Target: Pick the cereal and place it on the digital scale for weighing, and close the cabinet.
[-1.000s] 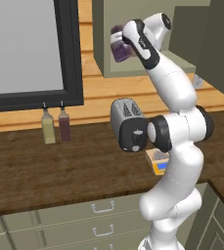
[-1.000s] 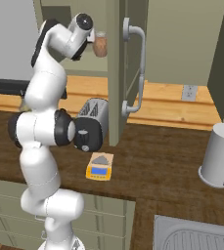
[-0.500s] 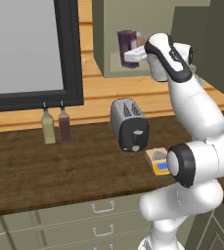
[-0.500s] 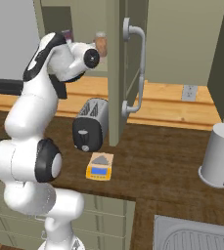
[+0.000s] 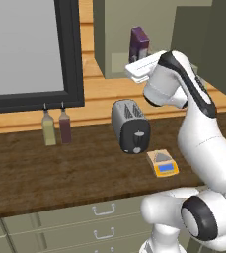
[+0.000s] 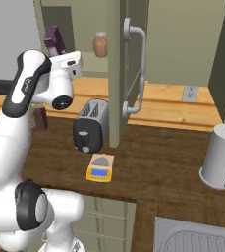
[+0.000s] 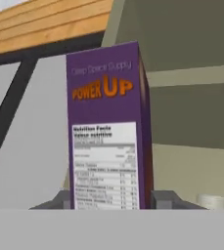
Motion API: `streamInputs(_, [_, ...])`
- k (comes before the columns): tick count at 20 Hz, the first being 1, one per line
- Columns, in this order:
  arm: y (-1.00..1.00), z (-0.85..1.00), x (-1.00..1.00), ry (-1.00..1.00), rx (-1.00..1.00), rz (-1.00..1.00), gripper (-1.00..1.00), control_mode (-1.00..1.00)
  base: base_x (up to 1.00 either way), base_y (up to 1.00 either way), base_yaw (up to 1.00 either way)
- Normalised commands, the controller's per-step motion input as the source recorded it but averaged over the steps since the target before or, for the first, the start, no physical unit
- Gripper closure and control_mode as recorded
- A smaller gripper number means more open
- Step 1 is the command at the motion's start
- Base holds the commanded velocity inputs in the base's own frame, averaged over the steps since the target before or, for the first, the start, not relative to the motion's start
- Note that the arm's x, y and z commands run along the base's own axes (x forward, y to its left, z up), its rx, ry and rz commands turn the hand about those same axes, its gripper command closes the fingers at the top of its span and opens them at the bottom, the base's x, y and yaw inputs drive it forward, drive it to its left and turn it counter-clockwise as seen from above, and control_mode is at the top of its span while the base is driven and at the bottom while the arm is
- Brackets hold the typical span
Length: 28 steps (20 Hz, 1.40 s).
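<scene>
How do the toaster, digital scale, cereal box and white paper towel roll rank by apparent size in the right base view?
1. Paper towel roll, partly cut off by the frame edge and nearer the camera, so unsure against the toaster.
2. Toaster.
3. Digital scale.
4. Cereal box, partly hidden behind the arm and farther away, so unsure.

One cereal box (image 7: 108, 132), one digital scale (image 5: 162, 163), one toaster (image 5: 130, 125), two bottles (image 5: 56, 126), one jar (image 6: 100, 45) and one paper towel roll were counted.
</scene>
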Motion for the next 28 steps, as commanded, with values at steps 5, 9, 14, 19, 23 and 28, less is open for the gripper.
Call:
streamInputs(5, [0.00, 0.23, -1.00, -0.02, 0.09, -0.33, 1.00, -1.00, 0.00, 0.00, 0.00])
streamInputs(9, [-0.02, 0.02, -1.00, 0.25, 0.12, -0.49, 1.00, -1.00, 0.00, 0.00, 0.00])
streamInputs(14, [-0.29, 0.13, -0.99, 0.16, 0.22, -0.57, 1.00, -1.00, 0.00, 0.00, 0.00])
streamInputs(19, [-0.56, 0.21, -0.64, 0.22, 0.24, -0.41, 1.00, -1.00, 0.00, 0.00, 0.00])
streamInputs(23, [-0.51, 0.10, -0.51, 0.19, 0.33, -0.22, 1.00, -1.00, 0.00, 0.00, 0.00])
streamInputs(28, [-0.06, 0.01, -0.22, 0.20, 0.21, 0.03, 1.00, -1.00, 0.00, 0.00, 0.00])
